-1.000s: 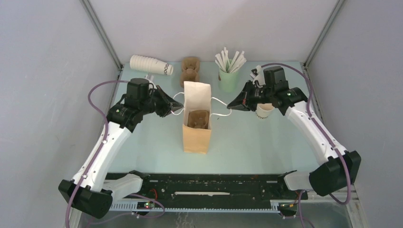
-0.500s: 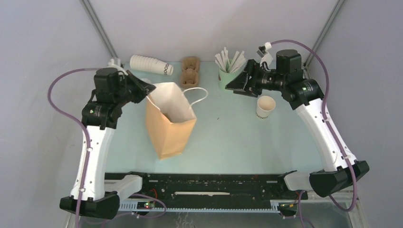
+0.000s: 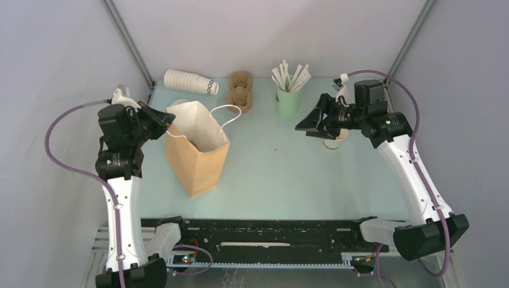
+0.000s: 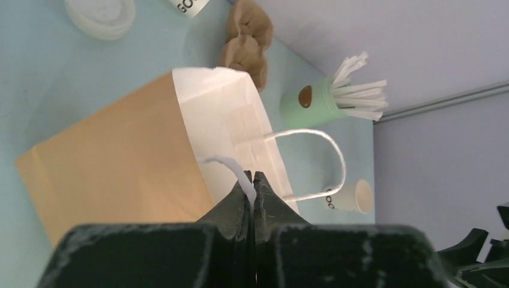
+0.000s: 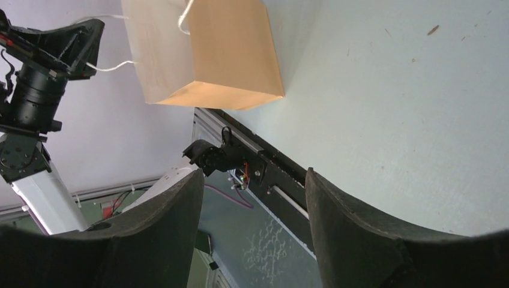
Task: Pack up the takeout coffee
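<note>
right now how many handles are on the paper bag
2: one handle pinched in the shut left claw, the other handle looping free at the paper bag's opposite side.

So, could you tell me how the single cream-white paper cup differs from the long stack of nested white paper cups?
The single cream-white paper cup stands upright; the long stack of nested white paper cups lies on its side. The single cup is short and sits on the right; the stack is far longer and sits back left. Both are pale paper with dark lettering.

Small cream-white cup (image 4: 349, 197) stands upright, uncovered; its white lid (image 4: 100, 15) lies flat well apart.
</note>
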Tool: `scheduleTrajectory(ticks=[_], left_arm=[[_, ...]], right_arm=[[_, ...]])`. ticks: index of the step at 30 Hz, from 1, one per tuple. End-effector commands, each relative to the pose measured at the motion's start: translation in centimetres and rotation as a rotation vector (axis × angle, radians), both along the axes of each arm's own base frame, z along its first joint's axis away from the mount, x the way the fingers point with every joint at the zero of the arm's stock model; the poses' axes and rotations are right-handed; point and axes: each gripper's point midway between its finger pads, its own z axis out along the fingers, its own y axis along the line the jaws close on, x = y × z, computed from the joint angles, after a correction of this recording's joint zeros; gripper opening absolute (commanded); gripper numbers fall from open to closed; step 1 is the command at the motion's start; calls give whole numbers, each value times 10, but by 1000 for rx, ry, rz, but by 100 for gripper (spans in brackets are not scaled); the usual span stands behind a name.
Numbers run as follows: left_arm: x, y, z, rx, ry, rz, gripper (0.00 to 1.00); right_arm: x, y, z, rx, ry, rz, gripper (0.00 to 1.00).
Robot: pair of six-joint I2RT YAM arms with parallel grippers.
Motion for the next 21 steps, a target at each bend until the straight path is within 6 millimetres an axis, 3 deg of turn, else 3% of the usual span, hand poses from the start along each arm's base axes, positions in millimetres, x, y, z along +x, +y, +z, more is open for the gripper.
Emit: scheduleTrajectory(ticks=[1, 8, 11, 15, 18, 21], left_arm=[[21, -1, 46, -5, -145, -60, 0], [33, 25, 65, 23, -164, 8, 0], [28, 34, 35, 26, -107, 36, 0], [6, 37, -9, 36, -31, 79, 0], [-13, 55, -39, 89, 90, 185, 1], [-36, 76, -52, 141, 175, 328, 11]], right_arm=[[-8, 2, 5, 15, -32, 43, 71], [-17, 12, 2, 17, -31, 97, 71], [-21, 18, 1, 18, -31, 127, 71], [-26, 24, 1, 14, -47, 158, 71], [-28, 24, 0, 3, -62, 166, 71], [-29, 25, 0, -5, -73, 172, 72]])
